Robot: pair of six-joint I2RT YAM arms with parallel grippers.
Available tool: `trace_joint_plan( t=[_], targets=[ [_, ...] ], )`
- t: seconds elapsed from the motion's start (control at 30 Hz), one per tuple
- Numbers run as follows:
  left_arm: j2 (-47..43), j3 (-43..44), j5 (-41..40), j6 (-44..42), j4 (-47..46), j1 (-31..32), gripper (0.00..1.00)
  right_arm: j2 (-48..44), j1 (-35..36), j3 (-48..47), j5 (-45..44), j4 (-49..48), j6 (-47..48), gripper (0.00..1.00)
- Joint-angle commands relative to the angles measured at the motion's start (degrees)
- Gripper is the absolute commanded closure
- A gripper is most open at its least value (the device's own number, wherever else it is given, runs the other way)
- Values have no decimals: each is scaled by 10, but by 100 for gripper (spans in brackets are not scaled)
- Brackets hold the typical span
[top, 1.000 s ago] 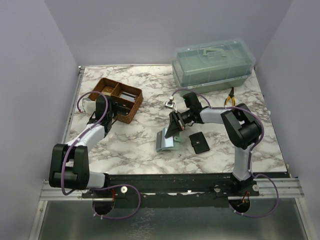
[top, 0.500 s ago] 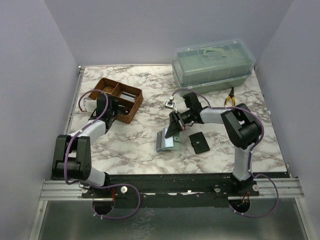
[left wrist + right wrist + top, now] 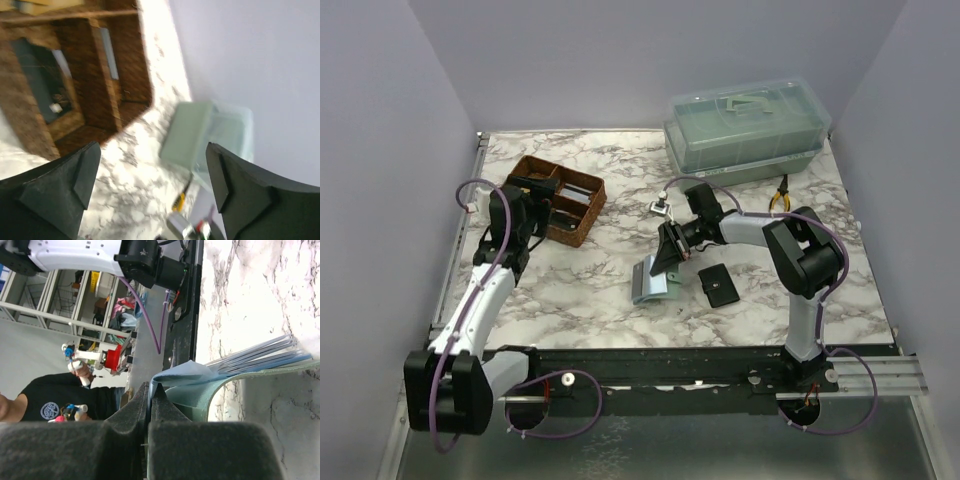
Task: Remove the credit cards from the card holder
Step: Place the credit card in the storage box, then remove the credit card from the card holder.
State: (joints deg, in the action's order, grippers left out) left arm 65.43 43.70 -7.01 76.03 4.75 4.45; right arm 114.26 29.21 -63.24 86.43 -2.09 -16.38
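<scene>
We find the small sage grey-green folding card holder [image 3: 648, 283] lying on the marble table [image 3: 590, 300], to the right of the brown woven divided basket [image 3: 565, 170] and nearer to us, well apart from it. The right gripper [image 3: 669, 256] is pinched tight on the card holder's raised flap. The left gripper [image 3: 152, 150] hangs at the basket's near left side, jaws wide apart with nothing between them. We judge the narrow pinch to be the risk: if the flap slips, the card holder folds shut, and pulling one card could drag the rest along. Only the right wrist view shows the thin credit cards [image 3: 260, 356] fanned in the pocket, and a pale blue layer at the fingertips, card or lining we cannot tell. Only the overhead view shows the flat black snap wallet [image 3: 718, 285], farther from the basket, just past the card holder.
</scene>
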Motion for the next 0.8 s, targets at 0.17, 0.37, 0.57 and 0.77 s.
trace_joint_plan(
  t=[0.17,0.37,0.57,0.77],
  targets=[
    [-91,-144,438,-107,-287,13,3,-4,-2,-144,-41,368,333,100],
    [-112,-185,401,-146,-255,112,4,28,-16,-182,-177,491,420,97],
    [-94,-210,329,-172,-232,163,6,82,-59,-185,-257,500,399,95],
    [-50,-205,295,-183,-230,196,9,69,-111,-171,-360,479,374,86]
  ],
)
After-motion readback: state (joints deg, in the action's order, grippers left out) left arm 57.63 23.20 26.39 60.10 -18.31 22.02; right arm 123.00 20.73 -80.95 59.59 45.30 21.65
